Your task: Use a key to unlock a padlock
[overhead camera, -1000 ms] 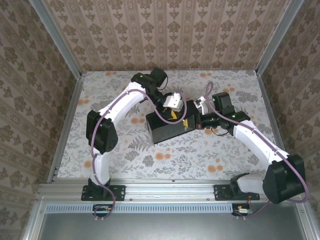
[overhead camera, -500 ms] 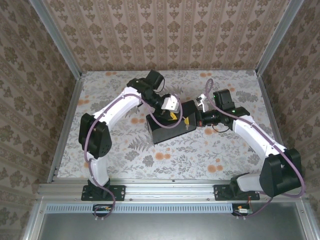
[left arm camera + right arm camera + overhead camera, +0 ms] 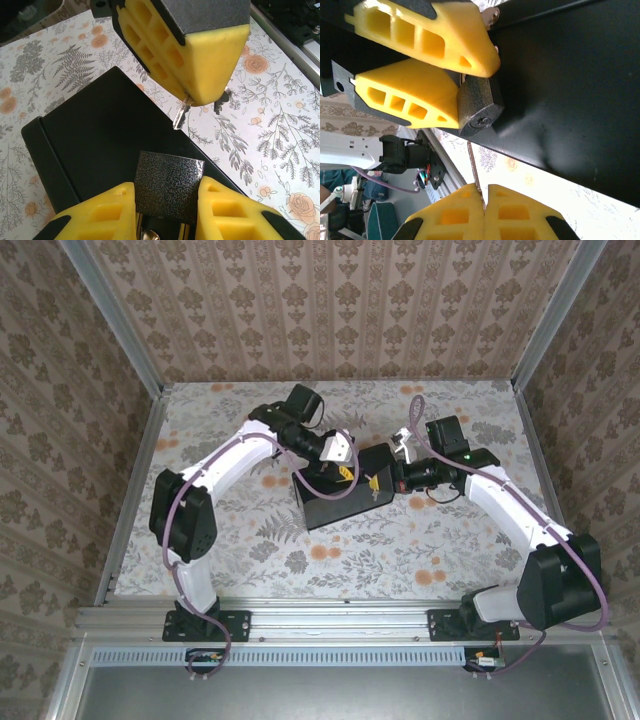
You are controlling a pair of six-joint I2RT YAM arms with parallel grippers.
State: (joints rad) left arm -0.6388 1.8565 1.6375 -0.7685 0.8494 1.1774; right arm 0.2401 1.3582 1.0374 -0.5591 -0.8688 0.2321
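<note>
In the top view the 2 arms meet in the middle of the frame, over a black box (image 3: pixel 335 502) that lies on the flowered table (image 3: pixel 250 540).

The left gripper (image 3: pixel 167 200), at the bottom of its own wrist view, is clamped on the padlock (image 3: pixel 170 185): the dark, rough body sits between the 2 yellow fingers, touching both. In the right wrist view the same padlock (image 3: pixel 477 107) is at the left of centre, held just over the box, and its keyhole (image 3: pixel 481 120) faces down toward the bottom of the frame.

The right gripper (image 3: pixel 485 192) is at the bottom edge of that view, its fingers pressed together on the key (image 3: pixel 474 167). The key's head comes out of them on one side, the thin silver blade on the other. It points up toward the keyhole, and its tip is near the padlock but apart from it, a little to the left of the hole. In the left wrist view the blade (image 3: pixel 181 112) hangs from the yellow tips in the upper middle, above the padlock.

I judge that 2 steps are done: the padlock is gripped and the key is gripped and turned toward the lock. What is left is to line up the tip, push the blade in, turn it and free the shackle. Whether the shackle is closed, I cannot tell.
</note>
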